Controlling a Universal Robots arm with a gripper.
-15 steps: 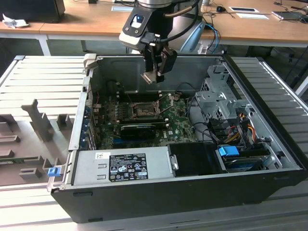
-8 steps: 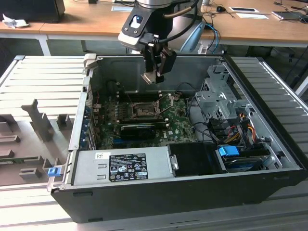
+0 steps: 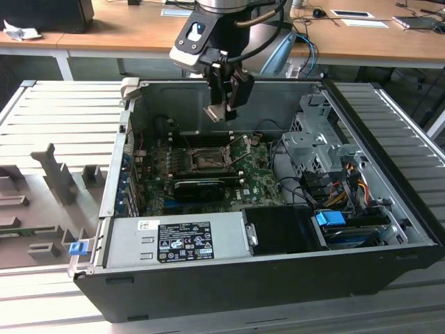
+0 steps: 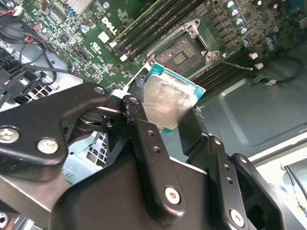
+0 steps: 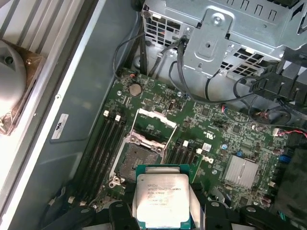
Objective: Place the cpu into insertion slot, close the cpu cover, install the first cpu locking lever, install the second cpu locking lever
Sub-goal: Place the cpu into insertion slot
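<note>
My gripper (image 3: 224, 104) hangs above the open computer case, shut on the cpu (image 3: 214, 111). In both wrist views the cpu (image 4: 165, 98) (image 5: 160, 199) is a pale metal square on a teal-edged base, pinched between the black fingers (image 4: 139, 132). It is in the air, apart from the green board. Below it lies the insertion slot (image 3: 206, 160) (image 5: 136, 155) (image 4: 184, 50), a square socket with a dark, bare centre. The cpu cover (image 5: 154, 118), a thin silvery frame, is swung open at one side of the slot. Thin wire levers (image 3: 241, 147) stand raised beside the socket.
A long black ribbed card (image 3: 198, 186) lies just in front of the socket. Memory slots (image 5: 103, 143) run along both sides of the socket. A metal drive cage (image 3: 313, 139) with loose cables fills the exterior view's right, and a power supply (image 3: 174, 240) sits at the front. Case walls enclose everything.
</note>
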